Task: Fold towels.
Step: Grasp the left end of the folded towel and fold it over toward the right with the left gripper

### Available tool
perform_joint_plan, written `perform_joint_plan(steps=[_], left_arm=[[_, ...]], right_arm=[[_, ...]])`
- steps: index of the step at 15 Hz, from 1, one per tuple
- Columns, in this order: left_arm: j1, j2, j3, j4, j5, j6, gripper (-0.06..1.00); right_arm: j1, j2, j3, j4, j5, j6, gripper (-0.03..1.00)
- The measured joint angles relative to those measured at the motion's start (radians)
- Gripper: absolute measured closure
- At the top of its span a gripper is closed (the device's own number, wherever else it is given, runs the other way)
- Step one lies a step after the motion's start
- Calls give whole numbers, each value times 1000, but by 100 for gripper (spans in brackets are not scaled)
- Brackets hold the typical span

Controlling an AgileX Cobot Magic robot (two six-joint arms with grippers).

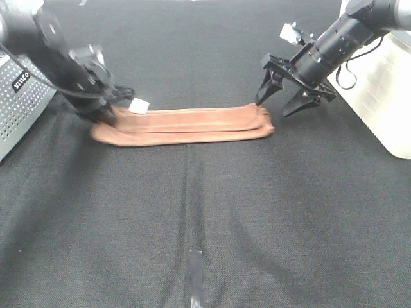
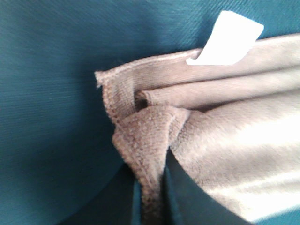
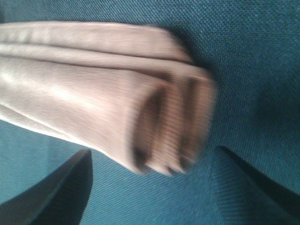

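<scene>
The reddish-brown towel [image 1: 186, 126] lies on the black cloth as a long narrow folded strip, with its white tag [image 1: 139, 106] near the left end. My left gripper [image 1: 108, 115] is down at that left end. In the left wrist view a bunched corner of the towel [image 2: 150, 154] is pinched between its dark fingers [image 2: 197, 201], below the tag [image 2: 229, 40]. My right gripper [image 1: 282, 102] hovers just above the strip's right end, open. In the right wrist view its fingers [image 3: 56, 197] stand wide on either side of the layered folded end of the towel [image 3: 164, 122] without touching it.
A grey perforated box [image 1: 16, 106] stands at the left edge and a white housing [image 1: 385, 96] at the right edge. A short strip of tape [image 1: 196, 276] lies on the black cloth [image 1: 205, 212] near the front.
</scene>
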Motion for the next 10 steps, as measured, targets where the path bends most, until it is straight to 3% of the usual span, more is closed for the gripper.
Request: perform_joint_plan(steps=[2, 4, 7, 10], left_arm=[[0, -100, 0, 138, 49, -50, 88], [0, -143, -10, 147, 83, -88, 88], [-39, -145, -45, 5, 125, -96, 88], [-131, -144, -48, -147, 56, -96, 88]], right_arm=[[0, -36, 0, 0, 13, 0, 29], [0, -66, 0, 0, 46, 1, 29], [0, -103, 0, -1, 82, 4, 29], [0, -149, 0, -4, 103, 4, 29]])
